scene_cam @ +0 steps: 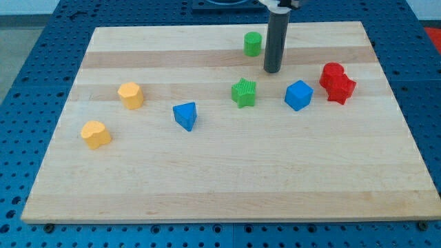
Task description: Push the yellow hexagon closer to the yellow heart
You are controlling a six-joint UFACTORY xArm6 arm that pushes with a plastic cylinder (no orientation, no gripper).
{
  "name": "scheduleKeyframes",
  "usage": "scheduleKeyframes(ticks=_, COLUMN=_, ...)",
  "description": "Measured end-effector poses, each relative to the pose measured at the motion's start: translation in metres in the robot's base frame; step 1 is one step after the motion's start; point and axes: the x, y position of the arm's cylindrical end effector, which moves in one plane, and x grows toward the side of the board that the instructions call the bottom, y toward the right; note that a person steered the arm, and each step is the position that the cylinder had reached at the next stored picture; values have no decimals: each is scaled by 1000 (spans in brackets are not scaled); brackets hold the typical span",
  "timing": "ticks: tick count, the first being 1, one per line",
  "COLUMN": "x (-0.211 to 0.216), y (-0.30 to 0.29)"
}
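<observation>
Nearest, on the pale wooden board [227, 179], the yellow heart [96, 134] sits at the view's left, the smooth yellow hexagon [131, 95] just beyond, apart. Far right, my tip [272, 70], a bare rod end without jaws, stands beside the green cylinder [253, 44]

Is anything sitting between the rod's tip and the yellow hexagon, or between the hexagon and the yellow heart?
My tip is far to the view's right of the yellow hexagon block; no block lies squarely between, and the green star block sits just below that line. Nothing separates the hexagon from the yellow heart block.
</observation>
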Motion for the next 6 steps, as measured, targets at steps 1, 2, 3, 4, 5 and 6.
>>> scheduleKeyframes(ticks=1, x=0, y=-20)
scheduleKeyframes(ticks=2, x=0, y=-65)
scheduleKeyframes(ticks=3, x=-1, y=-120)
scheduleKeyframes(ticks=4, x=-1, y=-202)
scheduleKeyframes(ticks=5, x=-1, y=-259)
scheduleKeyframes(ticks=6, x=4, y=-265)
